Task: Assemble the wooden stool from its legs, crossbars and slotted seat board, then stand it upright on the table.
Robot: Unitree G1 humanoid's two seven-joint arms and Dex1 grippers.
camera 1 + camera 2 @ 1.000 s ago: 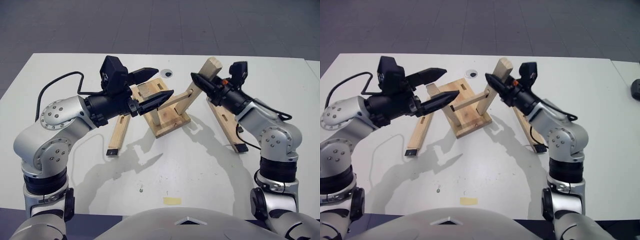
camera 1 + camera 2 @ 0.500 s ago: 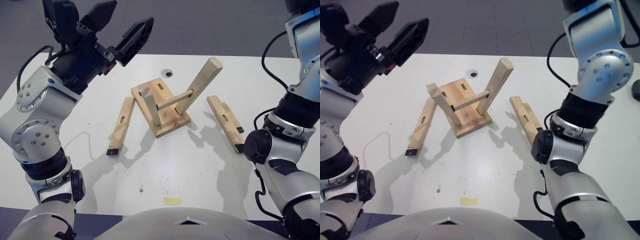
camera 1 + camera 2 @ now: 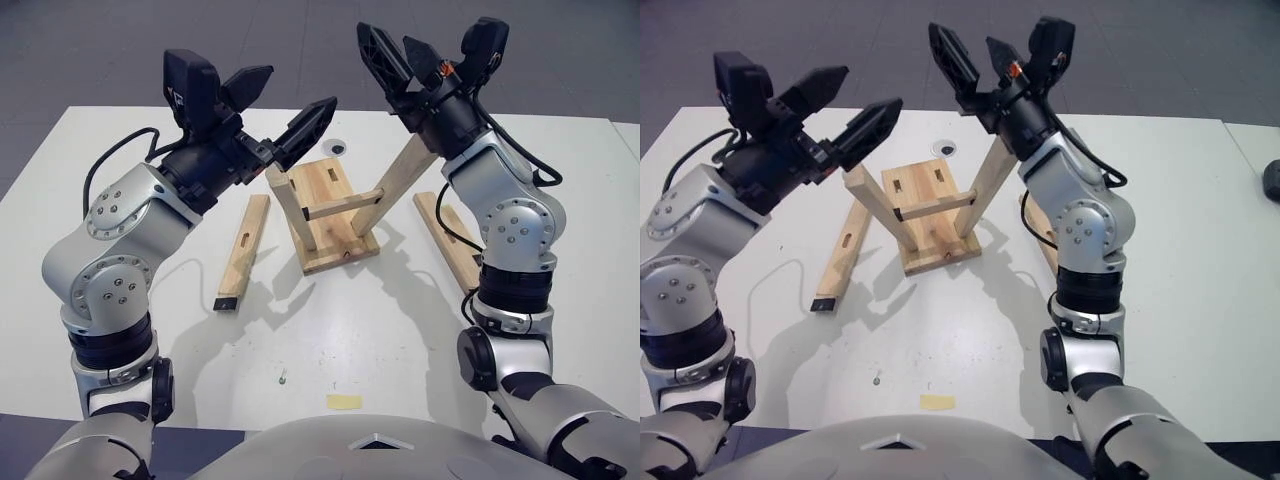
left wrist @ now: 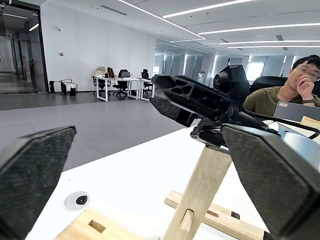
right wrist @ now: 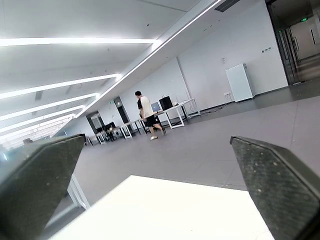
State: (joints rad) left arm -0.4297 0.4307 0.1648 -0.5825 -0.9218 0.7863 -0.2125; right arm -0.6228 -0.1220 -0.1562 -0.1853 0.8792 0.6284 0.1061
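Left eye view: the slotted seat board (image 3: 345, 238) lies flat at mid-table, underside up, seemingly so that legs can be pressed down into its slots. The left standing leg (image 3: 290, 205) and the tilted right standing leg (image 3: 400, 180) are seated there, tied by a crossbar (image 3: 345, 205). The left loose leg (image 3: 242, 250) and right loose leg (image 3: 455, 255) lie on the table (image 3: 400, 330) either side, one near each arm. The left gripper (image 3: 298, 90) and right gripper (image 3: 385, 36) hang above, jaws spread and empty, probably ready for the next leg
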